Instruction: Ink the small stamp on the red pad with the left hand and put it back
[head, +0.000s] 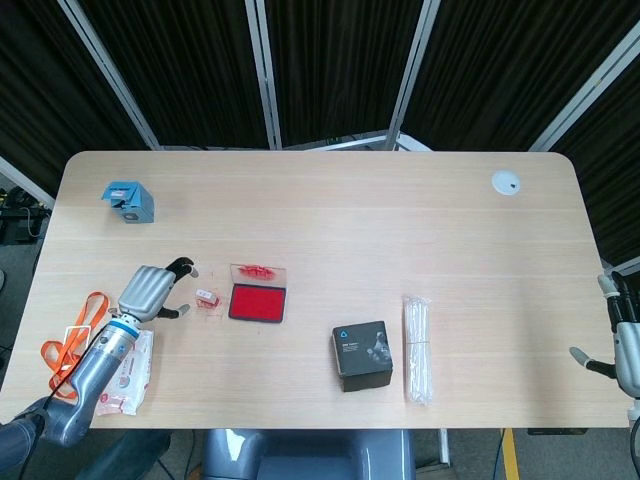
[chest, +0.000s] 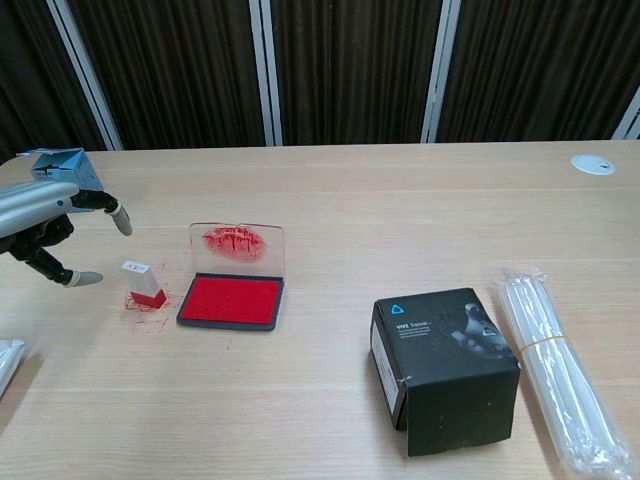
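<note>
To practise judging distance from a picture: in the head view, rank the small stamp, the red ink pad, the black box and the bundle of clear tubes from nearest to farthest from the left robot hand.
From the left robot hand:
1. Small stamp, just to its right, not yet gripped.
2. Red ink pad, right of the stamp.
3. Black box, further right, nearer the front edge.
4. Bundle of clear tubes, right of the box.

A light wooden table (head: 330, 215) with rounded corners fills the head view. On it lie a small blue box (head: 128, 201) upper left, a white-and-red stamp (head: 206, 297) beside an open red ink pad (head: 258, 301) left of centre, a black carton (head: 362, 355) and a bundle of clear plastic tubes (head: 417, 348) lower right, a white disc (head: 506, 182) upper right, and a white packet (head: 127, 372) with an orange lanyard (head: 68, 343) lower left.
</note>
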